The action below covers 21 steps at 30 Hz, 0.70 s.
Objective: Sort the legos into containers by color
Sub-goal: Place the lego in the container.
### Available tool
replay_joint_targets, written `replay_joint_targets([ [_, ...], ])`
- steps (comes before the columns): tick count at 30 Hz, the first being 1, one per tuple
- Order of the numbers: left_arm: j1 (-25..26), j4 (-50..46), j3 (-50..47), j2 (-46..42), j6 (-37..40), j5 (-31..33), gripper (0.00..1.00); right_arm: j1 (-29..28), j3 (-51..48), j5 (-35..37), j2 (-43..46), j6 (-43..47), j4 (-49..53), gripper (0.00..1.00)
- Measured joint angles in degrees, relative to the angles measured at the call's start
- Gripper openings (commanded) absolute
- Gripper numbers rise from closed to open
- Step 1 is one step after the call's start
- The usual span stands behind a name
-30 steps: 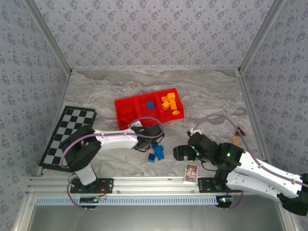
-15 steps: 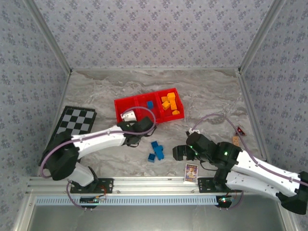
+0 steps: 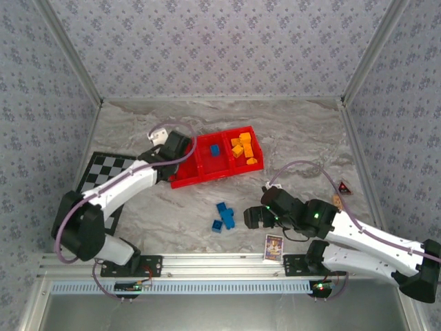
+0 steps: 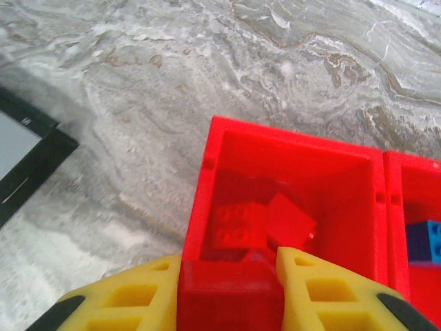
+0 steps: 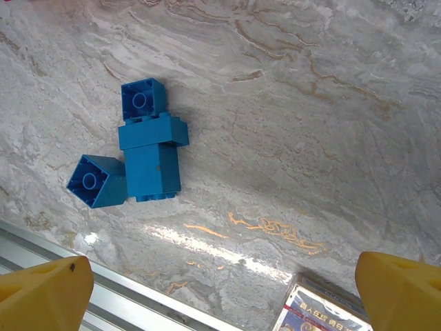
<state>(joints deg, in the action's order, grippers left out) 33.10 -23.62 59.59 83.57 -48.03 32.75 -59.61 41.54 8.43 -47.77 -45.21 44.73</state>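
Note:
My left gripper (image 4: 231, 276) is shut on a red lego (image 4: 231, 298) and hangs over the near edge of the left compartment of the red tray (image 4: 207, 179). Two red legos (image 4: 238, 224) lie in that compartment. From above, the left gripper (image 3: 178, 153) covers the left end of the tray (image 3: 213, 176). A blue lego (image 3: 215, 149) lies in the middle compartment and several orange legos (image 3: 242, 148) in the right one. Four blue legos (image 5: 148, 148) lie bunched on the table. My right gripper (image 5: 220, 289) stands open just right of them, holding nothing.
A black-and-white checkered board (image 3: 103, 181) lies on the table left of the tray. A small picture card (image 3: 274, 246) lies near the front rail beside the right gripper (image 3: 253, 218). The metal rail (image 3: 220, 263) runs along the near edge, and patterned walls enclose the table.
My left arm has swung from the table beside the blue legos up and left to the tray's left compartment, still shut on the red lego. The right arm has crept slightly left.

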Motion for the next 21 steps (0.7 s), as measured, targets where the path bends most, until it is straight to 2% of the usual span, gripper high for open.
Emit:
replay_joint_targets([
  [8, -3.65, 2.69, 6.19, 11.67, 1.73, -7.82, 0.24, 0.00, 0.04, 0.44, 1.14, -0.02, 0.59, 1.00],
  [10, -4.17, 2.64, 7.56, 13.49, 1.70, -9.40, 0.27, 0.00, 0.04, 0.44, 1.29, -0.02, 0.90, 1.00],
  [12, -4.44, 2.75, 8.85, 14.91, 1.73, -11.10, 0.35, 0.00, 0.04, 0.46, 1.40, -0.04, 1.03, 1.00],
  [17, -4.72, 3.15, 9.92, 15.65, 2.51, -15.80, 0.64, 0.00, 0.04, 0.55, 1.88, -0.33, 1.60, 1.00],
  [21, -4.72, 4.26, 9.92, 15.65, 3.82, -18.62, 0.77, 0.00, 0.04, 0.90, 2.03, -0.50, 2.03, 1.00],
])
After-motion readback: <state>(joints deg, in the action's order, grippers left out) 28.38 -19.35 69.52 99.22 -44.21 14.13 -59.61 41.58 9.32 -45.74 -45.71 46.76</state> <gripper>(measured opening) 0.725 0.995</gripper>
